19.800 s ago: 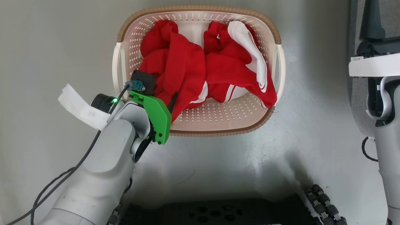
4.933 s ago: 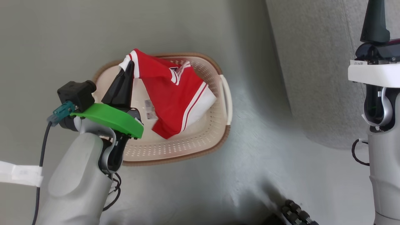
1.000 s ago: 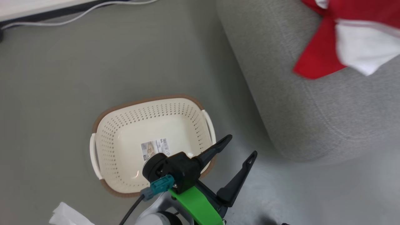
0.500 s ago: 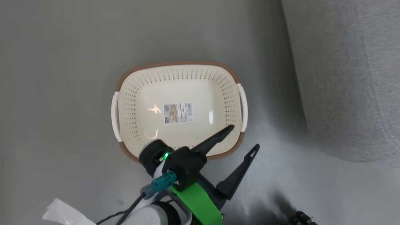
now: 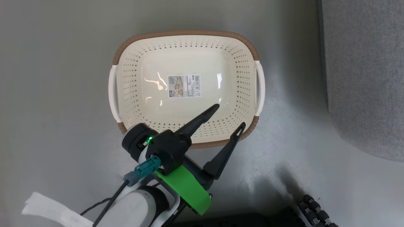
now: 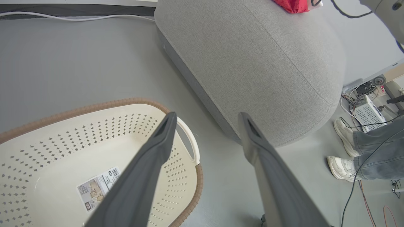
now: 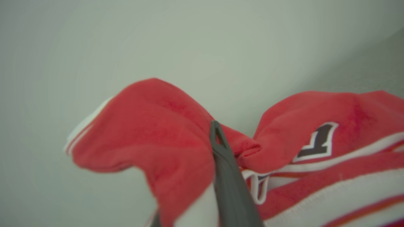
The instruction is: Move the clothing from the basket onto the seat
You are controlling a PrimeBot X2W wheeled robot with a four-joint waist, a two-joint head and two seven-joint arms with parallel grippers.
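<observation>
The cream basket (image 5: 186, 33) stands on the grey floor with nothing in it but a paper label (image 5: 184, 85). My left gripper (image 5: 229, 116) hangs open over the basket's near right rim, holding nothing. From the left wrist I see the same gripper (image 6: 207, 115) between the basket (image 6: 94, 108) and the grey seat (image 6: 258, 63), with a bit of red clothing (image 6: 292, 4) on the seat's far top. In the right wrist view my right gripper (image 7: 214, 132) is shut on red clothing (image 7: 151, 126) with white trim and black lettering, which drapes around its fingers.
The seat (image 5: 363, 78) fills the right edge of the head view. A person's feet in pale shoes (image 6: 342, 138) stand beyond the seat, among cables and equipment. A white cable (image 6: 79, 17) runs along the far wall. My dark wheeled base (image 5: 252, 220) lies below.
The head camera has swung, so the basket now sits higher and squarer and the seat's top with the red clothing has left that view. The left gripper stays open.
</observation>
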